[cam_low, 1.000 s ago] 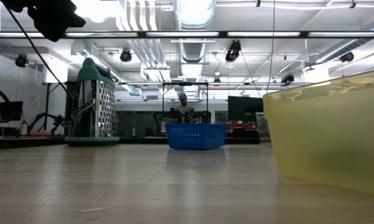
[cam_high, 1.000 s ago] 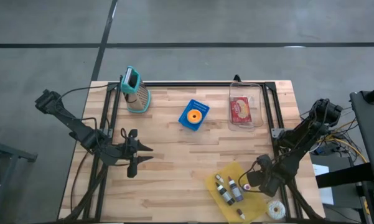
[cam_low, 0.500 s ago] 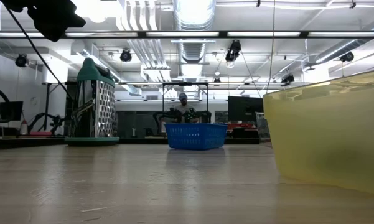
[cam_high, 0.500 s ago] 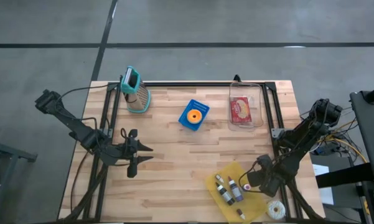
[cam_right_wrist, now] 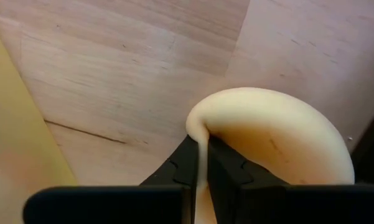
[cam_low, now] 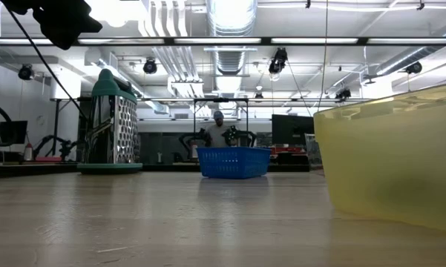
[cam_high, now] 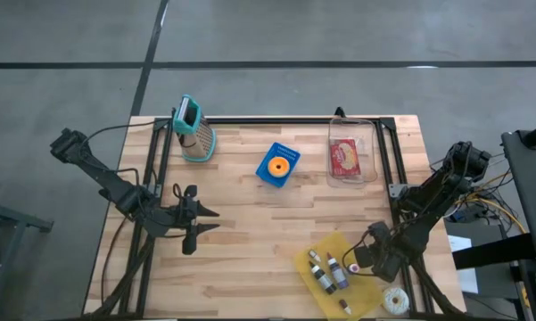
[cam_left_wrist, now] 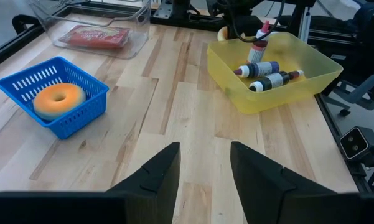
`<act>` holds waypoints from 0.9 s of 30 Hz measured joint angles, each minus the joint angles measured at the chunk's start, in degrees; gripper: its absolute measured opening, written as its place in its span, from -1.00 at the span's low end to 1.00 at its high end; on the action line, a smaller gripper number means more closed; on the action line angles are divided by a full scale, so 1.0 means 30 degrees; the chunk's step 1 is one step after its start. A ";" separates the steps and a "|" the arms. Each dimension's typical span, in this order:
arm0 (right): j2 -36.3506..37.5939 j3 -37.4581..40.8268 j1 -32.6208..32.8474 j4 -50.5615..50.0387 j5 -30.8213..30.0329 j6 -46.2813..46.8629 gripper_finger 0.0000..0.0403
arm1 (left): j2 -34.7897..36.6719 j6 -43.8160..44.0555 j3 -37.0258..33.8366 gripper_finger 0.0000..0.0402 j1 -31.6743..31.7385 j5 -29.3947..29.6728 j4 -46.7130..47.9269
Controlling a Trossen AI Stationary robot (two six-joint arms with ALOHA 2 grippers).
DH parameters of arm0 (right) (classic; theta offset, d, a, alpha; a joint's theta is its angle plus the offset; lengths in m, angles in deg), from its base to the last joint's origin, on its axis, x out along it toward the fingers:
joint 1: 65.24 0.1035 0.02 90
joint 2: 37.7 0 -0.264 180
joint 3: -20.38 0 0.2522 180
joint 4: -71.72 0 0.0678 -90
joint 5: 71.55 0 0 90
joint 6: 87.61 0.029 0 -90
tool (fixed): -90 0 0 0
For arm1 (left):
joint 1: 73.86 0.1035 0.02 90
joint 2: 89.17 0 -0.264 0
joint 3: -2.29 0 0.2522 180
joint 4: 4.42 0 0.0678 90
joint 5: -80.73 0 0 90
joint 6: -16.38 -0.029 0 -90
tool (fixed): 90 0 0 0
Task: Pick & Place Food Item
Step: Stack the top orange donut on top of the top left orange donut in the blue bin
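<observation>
1. Your wooden counter (cam_high: 250, 241) carries a blue basket (cam_high: 277, 166) with an orange doughnut (cam_high: 278, 164).
2. Your right gripper (cam_right_wrist: 202, 162), beside the yellow bin (cam_high: 337, 272), is pinched tight on a pale doughnut's (cam_right_wrist: 280, 137) rim.
3. Your left gripper (cam_high: 210, 219) hovers with fingers apart, holding nothing.

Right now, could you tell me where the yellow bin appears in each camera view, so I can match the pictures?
High view: yellow bin at the near right, beside the right gripper.
Low view: its translucent wall fills the right side.
Left wrist view: upper right, holding bottles.
Right wrist view: only a yellow edge.
Shared landmark: blue basket.
</observation>
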 joint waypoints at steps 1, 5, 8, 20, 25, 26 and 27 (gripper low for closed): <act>0.0000 0.0000 0.0000 -0.0006 0.0011 -0.0002 -0.90 | 0.0000 0.0000 0.0000 -0.26 0.0002 0.0000 -0.0005; 0.0139 0.0000 -0.0008 -0.0007 0.0622 -0.0080 -0.90 | 0.0000 0.0000 0.0000 -0.26 -0.0001 0.0007 -0.0004; 0.0438 0.0042 -0.0029 0.0014 0.1032 -0.0067 -0.90 | 0.0000 0.0000 0.0000 -0.26 0.0004 0.0007 -0.0006; 0.1620 0.0029 -0.0015 -0.0006 0.1411 0.0073 -0.91 | 0.0000 -0.0007 0.0000 -0.26 -0.0004 0.0241 -0.0004; 0.1632 0.0015 -0.0015 -0.0058 0.0227 0.0051 -0.91 | 0.0000 -0.0007 0.0000 -0.26 0.0004 0.0488 0.0001; 0.1632 0.0015 -0.0015 -0.0064 -0.0202 0.0025 -0.91 | 0.0000 -0.0007 0.0000 -0.26 -0.0003 0.0484 0.0000; 0.1632 0.0015 -0.0015 -0.0091 -0.0598 -0.0013 -0.91 | 0.0000 -0.0007 0.0000 -0.26 0.0004 0.0487 -0.0006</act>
